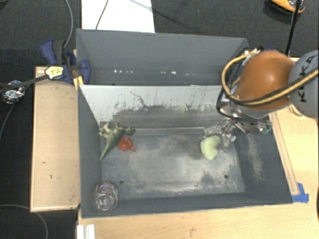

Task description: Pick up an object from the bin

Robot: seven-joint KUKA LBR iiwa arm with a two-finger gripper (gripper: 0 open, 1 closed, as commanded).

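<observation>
My gripper (222, 135) hangs low at the right of the bin, under the arm's orange dome. Its metal fingers reach down to the top of a pale green, rounded soft thing (210, 148) lying on the bin floor right of the middle. The fingertips touch or nearly touch that thing's upper right side; whether they close round it is hidden by the gripper's own parts.
At the bin's left lies a green toy dinosaur (113, 134) with a small red piece (126, 144) beside it. A clear plastic cup-like thing (105, 195) rests in the front left corner. The arm and its cables cover the bin's right back part.
</observation>
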